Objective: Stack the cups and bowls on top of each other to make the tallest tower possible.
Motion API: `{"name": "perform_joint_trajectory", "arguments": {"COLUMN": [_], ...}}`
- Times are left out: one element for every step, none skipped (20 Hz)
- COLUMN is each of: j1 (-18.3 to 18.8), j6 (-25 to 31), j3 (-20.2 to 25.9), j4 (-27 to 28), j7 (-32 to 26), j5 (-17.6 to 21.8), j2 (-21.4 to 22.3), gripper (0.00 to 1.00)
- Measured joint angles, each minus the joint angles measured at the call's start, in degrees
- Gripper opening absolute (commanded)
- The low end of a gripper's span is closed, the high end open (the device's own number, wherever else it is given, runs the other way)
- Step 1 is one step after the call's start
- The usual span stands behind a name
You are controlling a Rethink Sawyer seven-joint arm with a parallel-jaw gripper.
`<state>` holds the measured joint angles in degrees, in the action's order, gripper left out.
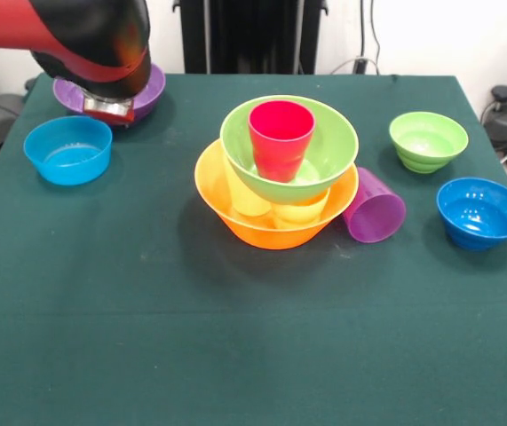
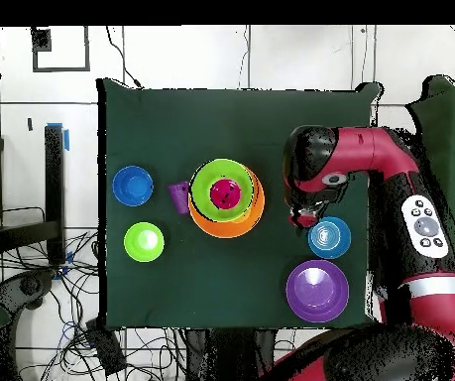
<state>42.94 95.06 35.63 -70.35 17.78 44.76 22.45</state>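
Beside tower [image 1: 276, 177]: purple cup [image 1: 374, 207] on its side, mouth toward camera | gripper [image 1: 109, 108] state unclear

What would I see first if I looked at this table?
First, the tower in the middle: a red-pink cup stands in a large lime green bowl, which sits on yellow cups inside the large orange bowl. A purple cup lies tipped over beside it. The big red and black robot arm hangs over one corner, by the large purple bowl.

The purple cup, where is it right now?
In the front view, the purple cup lies on its side right of the large orange bowl, touching it.
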Motion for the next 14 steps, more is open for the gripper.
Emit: {"name": "perform_joint_trajectory", "arguments": {"j1": [0.2, 0.3, 0.5, 0.7, 0.8, 1.0, 1.2, 1.5, 1.5, 1.7, 1.8, 1.9, 1.9, 1.9], "j6": [0.0, -0.1, -0.1, -0.1, -0.1, -0.1, -0.1, -0.1, -0.1, -0.1, -0.1, -0.1, -0.1, -0.1], "j3": [0.0, 0.0, 0.0, 0.0, 0.0, 0.0, 0.0, 0.0, 0.0, 0.0, 0.0, 0.0, 0.0, 0.0], "j4": [-0.3, -0.6, -1.0, -1.2, -1.4, -1.6, -1.9, -2.1, -2.1, -2.2, -2.2, -2.2, -2.2, -2.2], "j7": [0.0, 0.0, 0.0, 0.0, 0.0, 0.0, 0.0, 0.0, 0.0, 0.0, 0.0, 0.0, 0.0, 0.0], "j5": [0.0, -0.1, -0.1, -0.1, -0.1, -0.1, -0.1, -0.1, -0.1, 0.0, 0.0, 0.0, 0.0, 0.1], "j2": [-0.2, -0.5, -0.8, -1.0, -1.2, -1.3, -1.6, -1.9, -2.0, -2.2, -2.4, -2.7, -2.9, -3.1], "gripper": [1.00, 1.00, 1.00, 1.00, 1.00, 1.00, 1.00, 1.00, 1.00, 1.00, 1.00, 1.00, 1.00, 1.00]}}
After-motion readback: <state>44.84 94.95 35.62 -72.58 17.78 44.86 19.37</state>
